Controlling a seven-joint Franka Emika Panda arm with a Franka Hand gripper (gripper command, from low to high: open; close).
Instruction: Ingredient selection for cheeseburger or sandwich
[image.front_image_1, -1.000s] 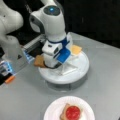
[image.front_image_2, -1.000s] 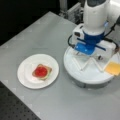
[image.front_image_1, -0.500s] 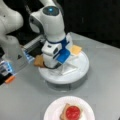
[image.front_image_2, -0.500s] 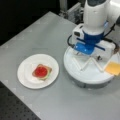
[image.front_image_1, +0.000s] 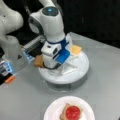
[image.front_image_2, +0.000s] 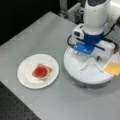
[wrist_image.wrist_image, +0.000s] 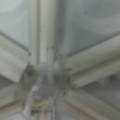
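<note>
On the white plate (image.front_image_1: 52, 110) (image.front_image_2: 25, 77) lies one toast-brown bread slice (image.front_image_1: 63, 115) (image.front_image_2: 48, 73) with a red tomato disc (image.front_image_1: 72, 112) (image.front_image_2: 40, 71) on top. My gripper (image.front_image_1: 51, 67) (image.front_image_2: 86, 53) hangs low over the round white divided tray (image.front_image_1: 75, 75) (image.front_image_2: 87, 76), and the blue-and-white hand hides its fingers. A second brown bread slice (image.front_image_1: 38, 60) sits at the tray's left edge, right beside the hand. A yellow cheese slice (image.front_image_1: 75, 49) (image.front_image_2: 113, 68) lies in another compartment. The wrist view shows only the tray's white dividers (wrist_image.wrist_image: 45, 37) from very close.
In a front view the arm's white base (image.front_image_1: 10, 45) stands at the left, with a blue-lit box (image.front_image_1: 5, 67) and a small orange piece (image.front_image_1: 10, 79) below it. A dark perforated board (image.front_image_2: 17, 110) borders the grey table at a front view's bottom left.
</note>
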